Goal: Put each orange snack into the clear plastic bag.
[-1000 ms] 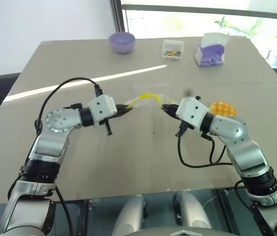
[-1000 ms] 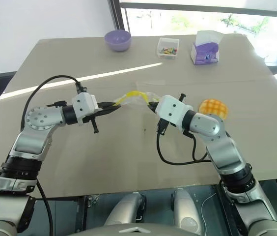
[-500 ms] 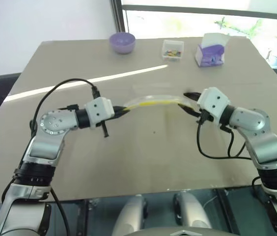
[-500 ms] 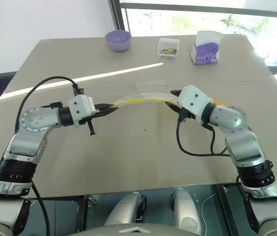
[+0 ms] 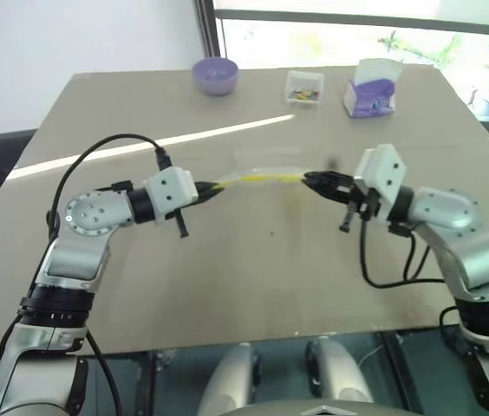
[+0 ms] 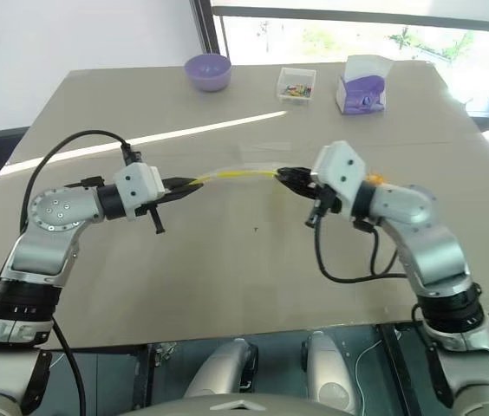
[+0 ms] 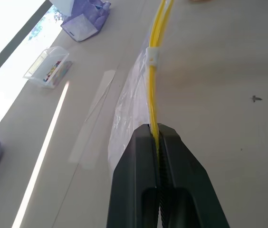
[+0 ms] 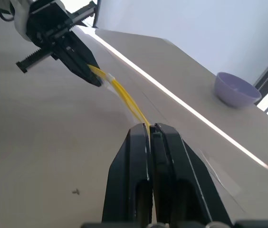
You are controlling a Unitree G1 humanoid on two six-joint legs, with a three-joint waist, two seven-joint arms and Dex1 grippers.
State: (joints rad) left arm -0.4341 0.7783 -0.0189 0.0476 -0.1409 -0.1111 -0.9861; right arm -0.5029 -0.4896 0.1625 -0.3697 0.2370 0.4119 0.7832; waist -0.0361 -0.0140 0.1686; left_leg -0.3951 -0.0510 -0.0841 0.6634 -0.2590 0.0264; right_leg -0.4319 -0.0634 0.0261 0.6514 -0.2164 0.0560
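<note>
Clear plastic bag (image 5: 257, 178) stretched by its yellow seal strip between two grippers above the table (image 5: 227, 277)

The left gripper (image 5: 208, 188) is clamped on the strip's left end and the right gripper (image 5: 309, 179) on its right end; the orange snack (image 6: 373, 180) is glimpsed on the table just behind the right wrist, largely hidden by it
</note>
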